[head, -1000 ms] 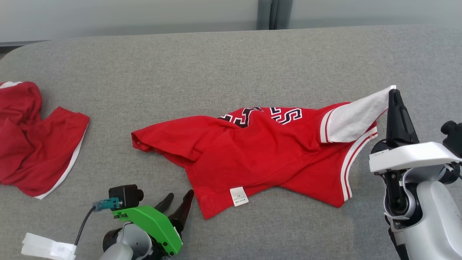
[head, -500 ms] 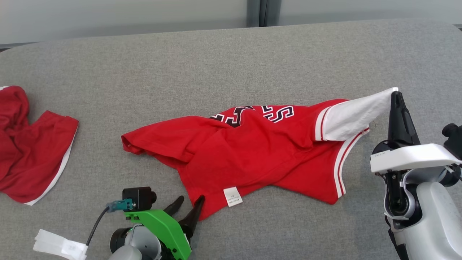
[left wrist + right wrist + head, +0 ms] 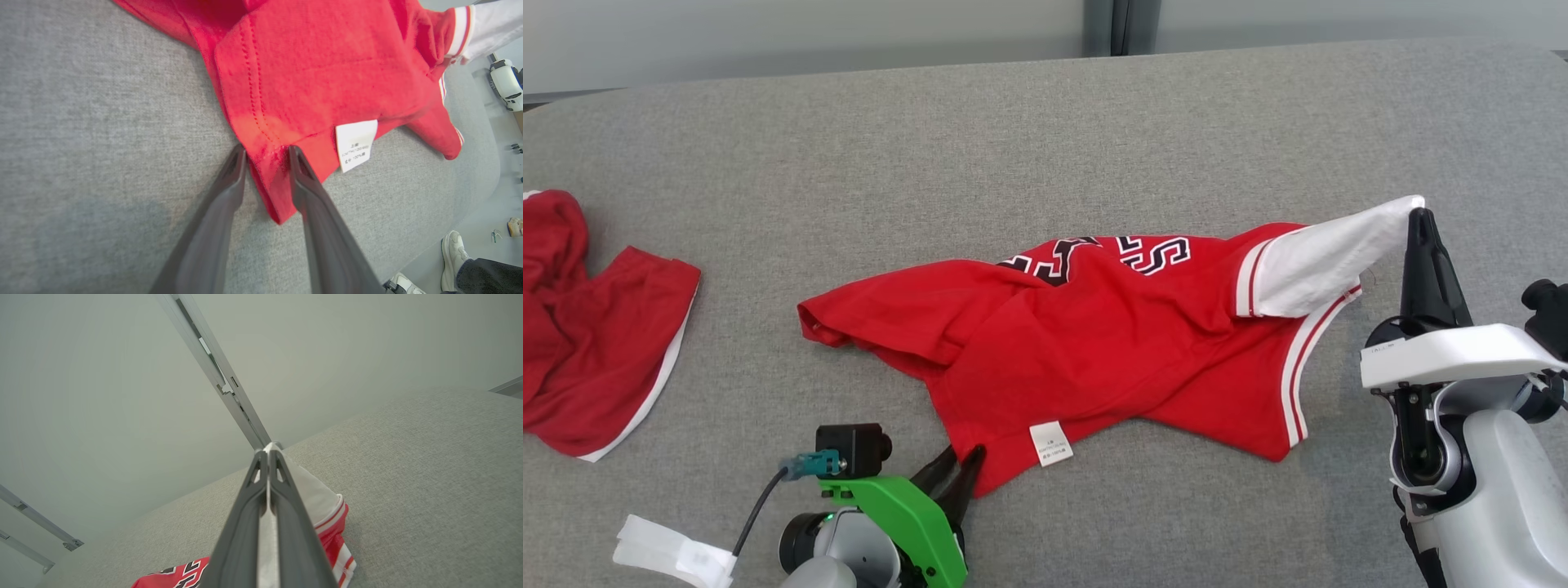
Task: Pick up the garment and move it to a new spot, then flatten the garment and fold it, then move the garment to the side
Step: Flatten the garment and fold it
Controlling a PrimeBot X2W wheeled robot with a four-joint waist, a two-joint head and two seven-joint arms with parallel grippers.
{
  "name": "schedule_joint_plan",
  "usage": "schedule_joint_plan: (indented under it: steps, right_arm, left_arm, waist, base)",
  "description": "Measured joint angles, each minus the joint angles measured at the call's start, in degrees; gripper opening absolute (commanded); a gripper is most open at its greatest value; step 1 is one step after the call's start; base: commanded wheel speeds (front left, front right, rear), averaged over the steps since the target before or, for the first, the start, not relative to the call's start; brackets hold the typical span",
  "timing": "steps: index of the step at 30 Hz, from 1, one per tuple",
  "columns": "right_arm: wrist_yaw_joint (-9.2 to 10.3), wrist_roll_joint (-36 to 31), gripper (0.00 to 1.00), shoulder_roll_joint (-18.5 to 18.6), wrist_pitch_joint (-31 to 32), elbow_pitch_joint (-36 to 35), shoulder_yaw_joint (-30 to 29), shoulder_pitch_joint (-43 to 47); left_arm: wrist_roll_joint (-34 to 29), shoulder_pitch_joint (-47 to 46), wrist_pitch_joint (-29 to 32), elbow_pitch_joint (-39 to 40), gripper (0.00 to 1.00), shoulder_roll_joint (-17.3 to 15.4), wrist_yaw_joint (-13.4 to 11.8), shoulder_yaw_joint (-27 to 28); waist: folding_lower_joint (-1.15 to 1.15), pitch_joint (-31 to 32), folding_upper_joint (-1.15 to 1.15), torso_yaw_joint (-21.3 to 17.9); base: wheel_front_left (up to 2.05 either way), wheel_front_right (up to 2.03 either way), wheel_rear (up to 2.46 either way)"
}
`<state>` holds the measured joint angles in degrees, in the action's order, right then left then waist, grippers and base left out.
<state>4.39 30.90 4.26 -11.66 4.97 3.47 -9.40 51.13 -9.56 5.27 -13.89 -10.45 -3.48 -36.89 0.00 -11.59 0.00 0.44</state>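
Left gripper (image 3: pixel 265 153): part-open, astride hem corner of red jersey garment (image 3: pixel 1094 351).
Right gripper (image 3: pixel 1419 214): clamped on white sleeve (image 3: pixel 1319 261) tip.
Ahead: open grey fabric tabletop (image 3: pixel 1013 147).

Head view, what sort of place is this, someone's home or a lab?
Likely a lab or test room, not a home: a broad grey fabric-covered table, bare pale wall panels with metal rails, and a second red garment lying apart from the lettered garment.

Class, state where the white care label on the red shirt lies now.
In the head view, the white care label sits on the near hem of the red shirt, just right of the left pincer.
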Motion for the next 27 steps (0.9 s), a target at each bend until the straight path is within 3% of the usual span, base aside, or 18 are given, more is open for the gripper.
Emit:
schedule_joint_plan:
  steps: [3,5,6,9,22,27]
  right_arm:
    - [0.0,0.0,0.0,-0.01,-0.42,0.21,-0.03,-0.14]
    - [0.0,0.01,0.0,-0.02,-0.42,0.36,-0.09,-0.18]
    - [0.0,0.01,0.0,-0.02,-0.42,0.42,-0.12,-0.19]
    - [-0.01,0.09,0.0,-0.03,-0.42,0.68,-0.15,-0.3]
    - [-0.34,0.34,0.0,-0.09,-0.93,1.02,-0.51,-0.79]
    - [-1.44,0.35,0.0,0.83,-1.1,-0.99,-1.19,-2.26]
  left_arm:
    - [-0.07,0.01,0.0,0.27,0.45,-0.22,-0.15,0.01]
    - [-0.46,0.01,0.0,0.56,0.38,-0.38,-0.15,0.04]
    - [-0.47,0.03,0.0,0.71,0.33,-0.43,-0.16,0.04]
    - [-0.47,0.15,0.0,1.22,0.0,-0.44,-0.32,-0.01]
    - [-0.47,0.21,-0.16,5.95,0.0,-1.33,0.13,0.25]
    - [1.51,-0.18,-2.67,15.21,0.0,-3.41,2.87,5.41]
  waist:
    - [0.0,-0.02,0.0,0.07]
    - [0.0,-0.02,0.0,0.12]
    - [0.0,-0.01,0.0,0.14]
    - [0.0,0.01,0.0,0.17]
    - [0.0,0.07,0.0,0.26]
    - [0.0,0.58,0.0,0.38]
  base:
    - [0.0,0.0,0.0]
    - [0.0,0.0,0.0]
    - [0.0,0.0,0.0]
    - [0.0,0.0,0.0]
    - [0.0,0.0,0.0]
    - [0.0,0.0,0.0]
